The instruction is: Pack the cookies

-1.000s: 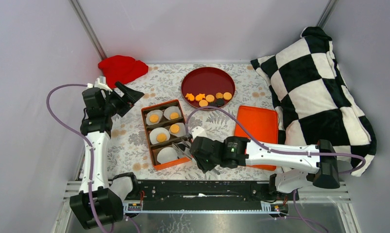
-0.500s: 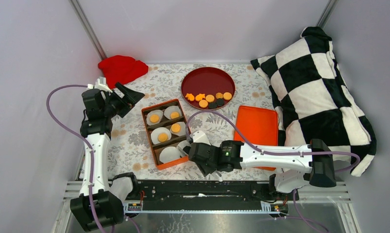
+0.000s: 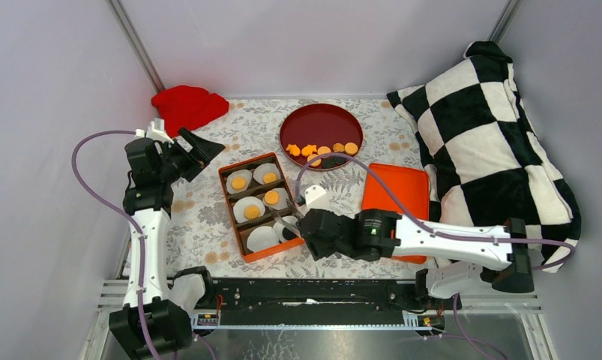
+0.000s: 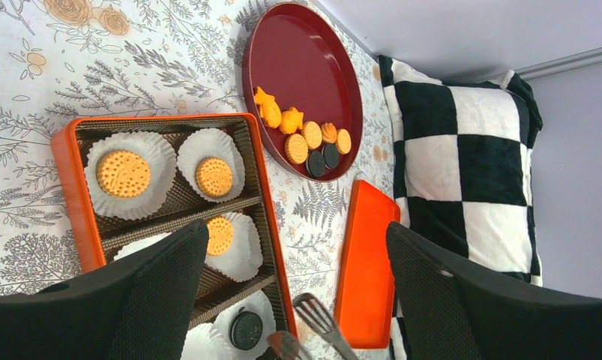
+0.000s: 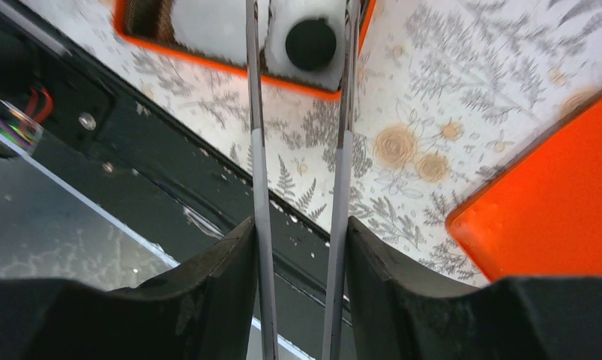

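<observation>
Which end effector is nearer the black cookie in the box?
Right. The right end effector sits just beside the box, its tongs raised above it; the left end effector hangs open, off the box's far-left corner.

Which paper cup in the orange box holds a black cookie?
The cup in the orange box's row nearest the robot, on the right, beside the tongs: it alone holds a black cookie. Four others hold orange cookies; one is empty.

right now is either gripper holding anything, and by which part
The right gripper holds metal tongs by their handle end; their tips are open and empty above the box. The left gripper is open and empty.
</observation>
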`<state>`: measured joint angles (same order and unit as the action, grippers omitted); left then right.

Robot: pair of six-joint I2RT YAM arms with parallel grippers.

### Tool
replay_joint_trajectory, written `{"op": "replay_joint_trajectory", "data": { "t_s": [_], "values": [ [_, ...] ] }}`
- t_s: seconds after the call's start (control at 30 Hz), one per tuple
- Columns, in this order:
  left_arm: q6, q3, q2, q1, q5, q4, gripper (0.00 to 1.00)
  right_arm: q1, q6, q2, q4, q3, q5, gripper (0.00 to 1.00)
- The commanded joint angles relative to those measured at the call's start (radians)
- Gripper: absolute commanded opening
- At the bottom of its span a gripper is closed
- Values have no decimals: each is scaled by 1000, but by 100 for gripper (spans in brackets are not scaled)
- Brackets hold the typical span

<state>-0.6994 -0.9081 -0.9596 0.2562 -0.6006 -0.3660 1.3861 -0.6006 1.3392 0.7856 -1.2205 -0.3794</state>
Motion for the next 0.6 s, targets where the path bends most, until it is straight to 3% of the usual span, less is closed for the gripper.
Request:
{"op": "replay_joint_trajectory", "data": {
  "t_s": [0.0,0.2,0.57],
  "values": [
    [11,-22,13,3,-25,13,92,5,25,-79,-18,-92,-140,49],
    [5,-18,4,4,-27,29,92,-32,84,3,-10,-142,-380,51],
    [26,-21,-24,3,-20,30,92,-438,292,144,-250,-157,-209,39]
  ]
}}
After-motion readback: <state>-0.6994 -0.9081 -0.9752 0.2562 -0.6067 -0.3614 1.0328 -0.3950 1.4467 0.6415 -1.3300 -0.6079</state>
